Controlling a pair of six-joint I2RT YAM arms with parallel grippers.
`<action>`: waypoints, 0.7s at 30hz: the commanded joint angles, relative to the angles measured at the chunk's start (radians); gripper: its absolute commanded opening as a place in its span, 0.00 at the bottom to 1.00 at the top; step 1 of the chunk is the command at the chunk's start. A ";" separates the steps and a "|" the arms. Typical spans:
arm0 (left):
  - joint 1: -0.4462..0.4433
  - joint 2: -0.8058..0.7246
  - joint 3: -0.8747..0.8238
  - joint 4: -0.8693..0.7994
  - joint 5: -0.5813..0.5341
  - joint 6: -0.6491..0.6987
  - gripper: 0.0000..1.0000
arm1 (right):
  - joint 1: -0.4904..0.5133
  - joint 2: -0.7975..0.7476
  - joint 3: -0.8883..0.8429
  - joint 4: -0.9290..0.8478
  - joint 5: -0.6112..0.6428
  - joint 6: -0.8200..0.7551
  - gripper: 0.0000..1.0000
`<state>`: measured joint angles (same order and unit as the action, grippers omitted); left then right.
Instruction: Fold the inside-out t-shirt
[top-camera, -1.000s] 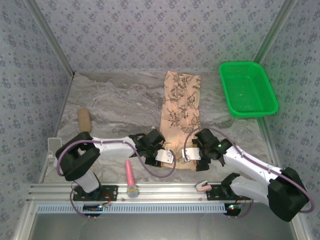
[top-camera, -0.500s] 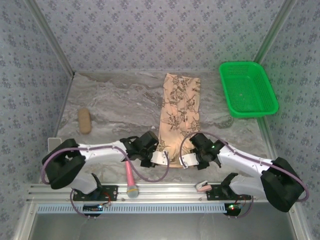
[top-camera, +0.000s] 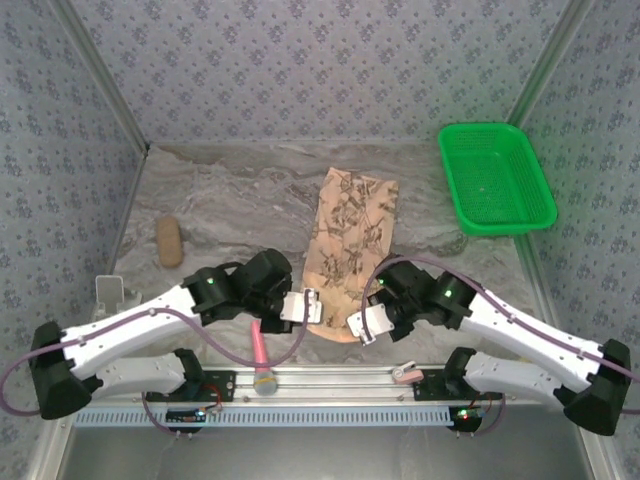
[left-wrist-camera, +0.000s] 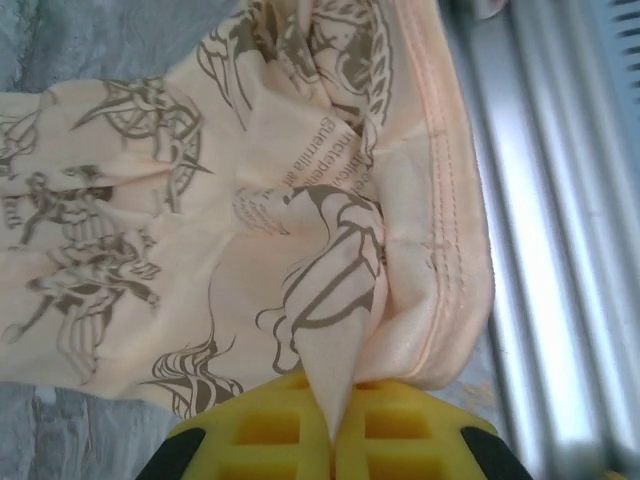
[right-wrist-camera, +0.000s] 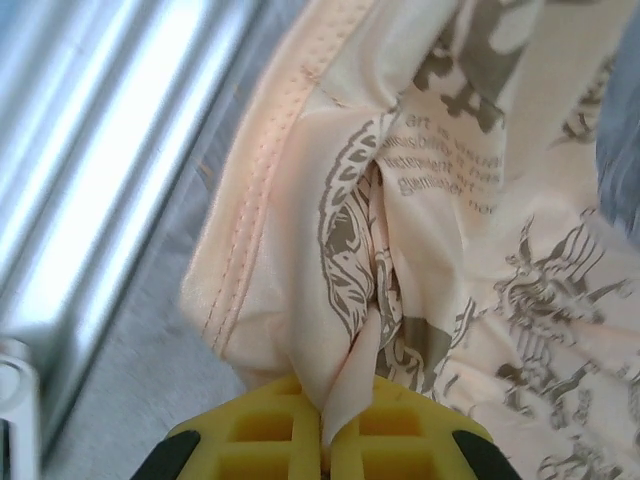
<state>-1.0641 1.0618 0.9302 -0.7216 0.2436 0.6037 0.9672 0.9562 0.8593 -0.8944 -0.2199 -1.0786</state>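
My left gripper and right gripper are each pinched tight on a fold of the shirt at its near end. The yellow pads meet over thin, soft cloth beside a double-stitched hem. From above, my fingers cover those near corners. The shirt is a long, narrow strip on the marbled table, running from me toward the far wall and leaning slightly right. It is peach cloth with dark compass prints. Its far end is too small to read. Far right sits a green mesh basket.

item: inside-out t-shirt, peach-tan, dark nautical print
pose: long narrow folded strip
place: centre, near hem bunched
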 joint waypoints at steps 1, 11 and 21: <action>-0.035 -0.055 0.126 -0.312 0.075 -0.095 0.00 | 0.061 -0.017 0.103 -0.143 -0.147 0.159 0.04; -0.040 -0.037 0.370 -0.403 0.139 -0.041 0.00 | 0.029 -0.055 0.324 -0.263 -0.281 0.373 0.03; 0.340 0.267 0.426 -0.280 0.304 0.155 0.00 | -0.487 0.143 0.287 -0.245 -0.476 0.295 0.00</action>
<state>-0.7883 1.2671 1.3369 -1.0382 0.4519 0.6868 0.5339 1.0321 1.1622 -1.1118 -0.6189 -0.7589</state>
